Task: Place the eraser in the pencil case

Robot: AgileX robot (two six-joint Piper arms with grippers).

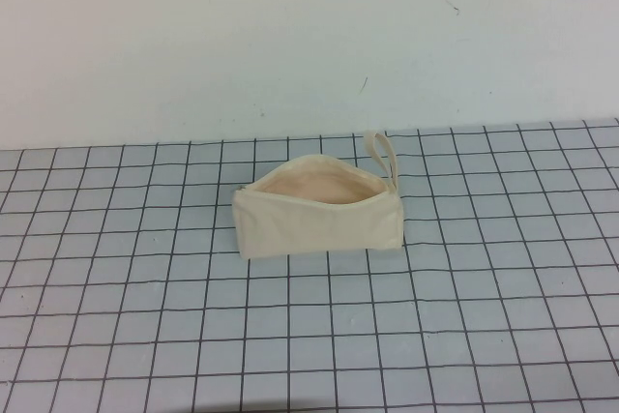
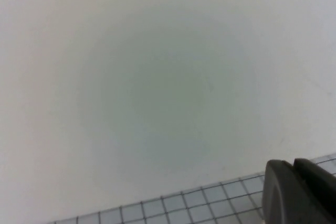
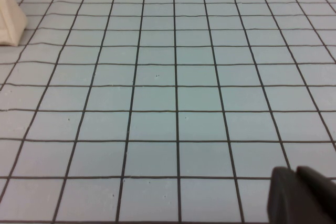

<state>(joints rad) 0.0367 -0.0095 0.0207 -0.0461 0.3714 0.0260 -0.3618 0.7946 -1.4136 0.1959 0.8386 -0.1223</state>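
Eraser was nowhere to be seen in any of the three views: not on the gridded mat [image 1: 309, 336], not in either gripper's corner, and the visible part of the pouch's interior showed only bare lining. Whether it lay deeper inside could not be told.

The pencil case [image 1: 319, 224] sat near the middle of the mat, a little toward the back wall [image 1: 290, 36], with its long axis running left to right across the robot's front. Its zip mouth gaped upward and toward the wall, peach lining exposed, and the wrist loop [image 1: 383, 157] stood up at its right end.

Neither arm appeared in the high view. The left gripper [image 2: 299, 192] showed only as a dark tip in its own wrist view, aimed at the wall above the mat's far edge, with the pouch out of its sight. The right gripper [image 3: 302, 195] hung low over bare mat, one corner of the pouch just entering its wrist view, so it was probably the nearer. How far either pair of fingers stood apart could not be told; nothing showed in their hold.
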